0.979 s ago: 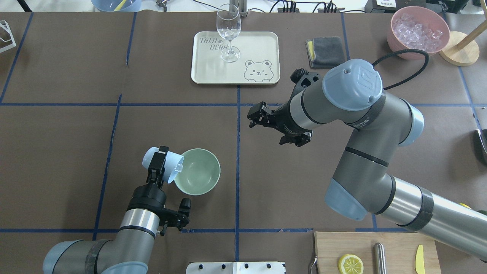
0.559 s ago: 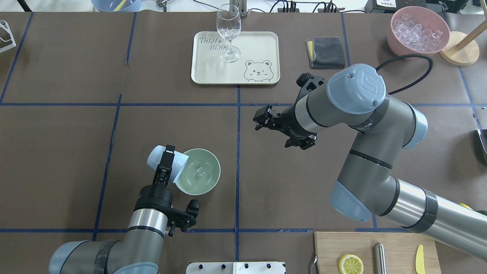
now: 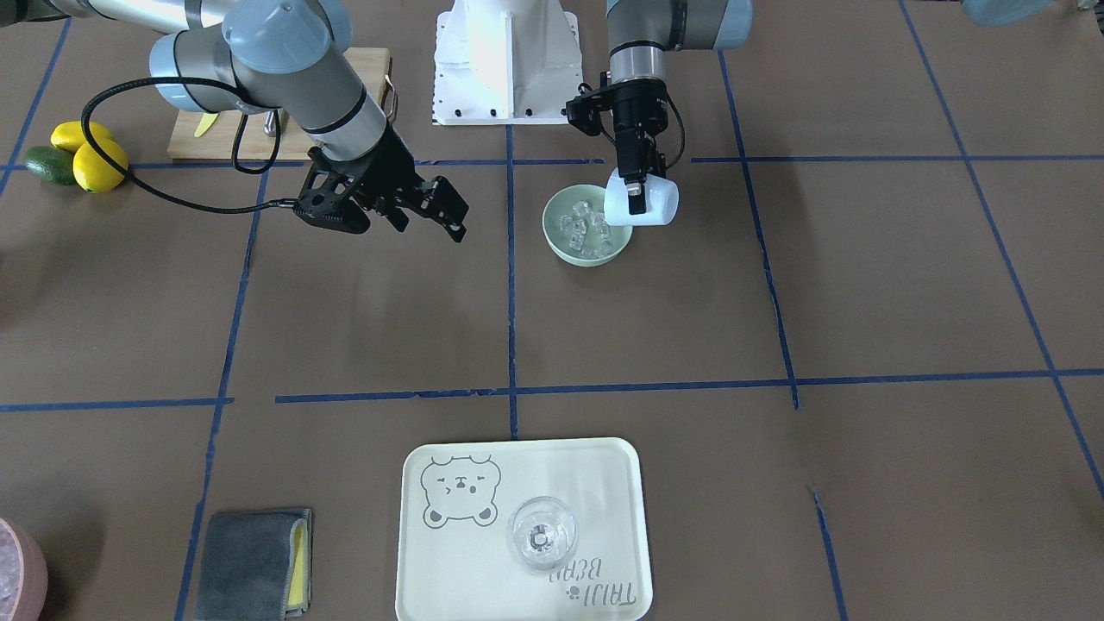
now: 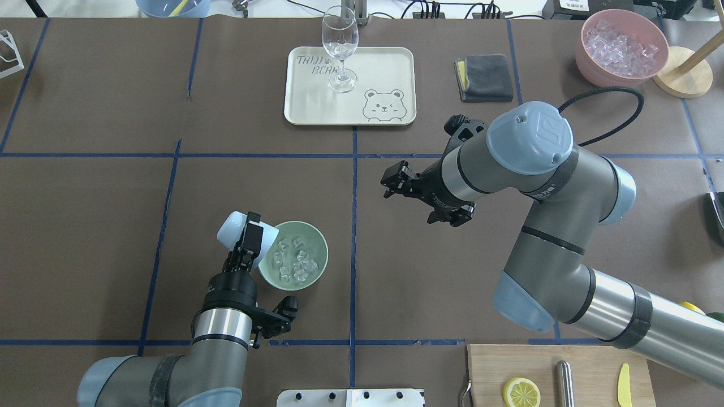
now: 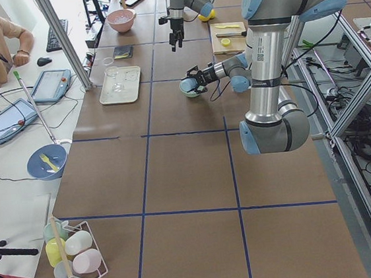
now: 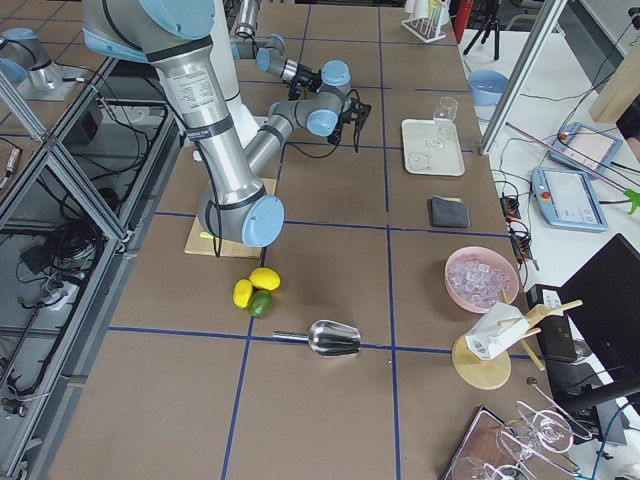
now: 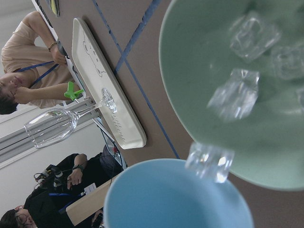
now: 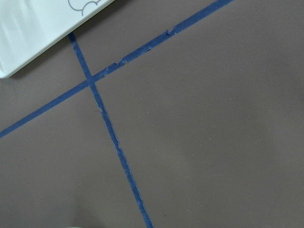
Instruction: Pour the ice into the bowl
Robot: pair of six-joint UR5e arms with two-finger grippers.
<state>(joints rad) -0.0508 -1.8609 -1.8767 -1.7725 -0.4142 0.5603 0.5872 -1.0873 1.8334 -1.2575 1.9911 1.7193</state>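
The mint-green bowl (image 4: pixel 314 241) stands near the table's front, left of centre, and holds several clear ice cubes (image 4: pixel 294 264). My left gripper (image 4: pixel 249 239) is shut on a light blue cup (image 4: pixel 229 229), tipped mouth-down over the bowl's left rim. In the front view the cup (image 3: pixel 649 207) leans over the bowl (image 3: pixel 552 235) and the ice (image 3: pixel 582 226). In the left wrist view one cube (image 7: pixel 209 162) sits at the lip of the cup (image 7: pixel 175 202), above the bowl (image 7: pixel 199 61). My right gripper (image 4: pixel 392 182) hovers open and empty over the table's middle.
A cream tray (image 4: pixel 390 68) with a wine glass (image 4: pixel 340 48) lies at the far centre. A grey cloth (image 4: pixel 487 76) and a pink bowl of ice (image 4: pixel 621 45) are at the far right. A cutting board (image 4: pixel 588 367) with a lemon slice is at the near right.
The cup has tipped further over the bowl's rim and ice has dropped into the bowl, which was empty a second ago. My right arm has drawn a little to the right.
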